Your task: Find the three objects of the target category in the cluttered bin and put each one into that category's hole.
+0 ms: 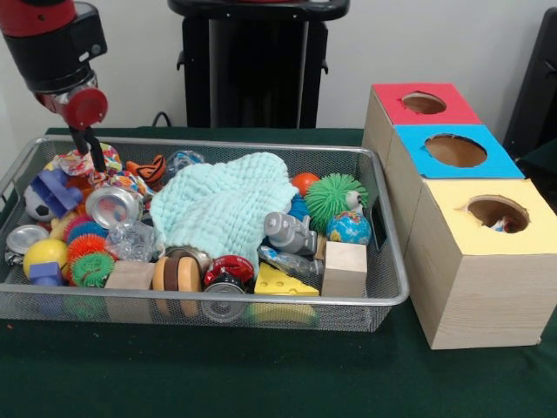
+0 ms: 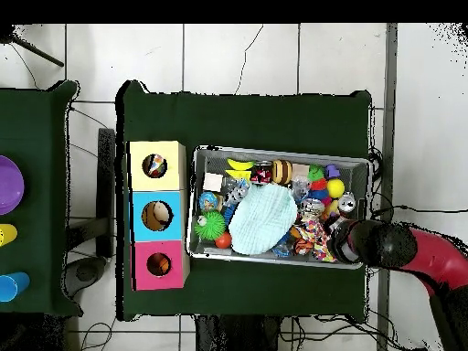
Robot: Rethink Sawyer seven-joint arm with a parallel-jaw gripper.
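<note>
At the upper left of the front view we see the gripper (image 1: 90, 150) dipping into the wire bin (image 1: 393, 298) over the toys; it is open. Left of centre lies the mint cloth (image 1: 228, 207), then three boxes (image 1: 474, 274) with holes at right.

Pictured: gripper (image 1: 91, 148) lowered into far left corner of toy-crammed wire bin (image 1: 383, 300), pale green cloth (image 1: 226, 205) heaped mid-bin, red, blue and yellow boxes (image 1: 474, 261) beside right rim.

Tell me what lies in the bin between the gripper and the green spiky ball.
In the front view, the pale mint cloth fills most of the stretch between the gripper and the green spiky ball, with an orange striped toy nearer the gripper.
</note>
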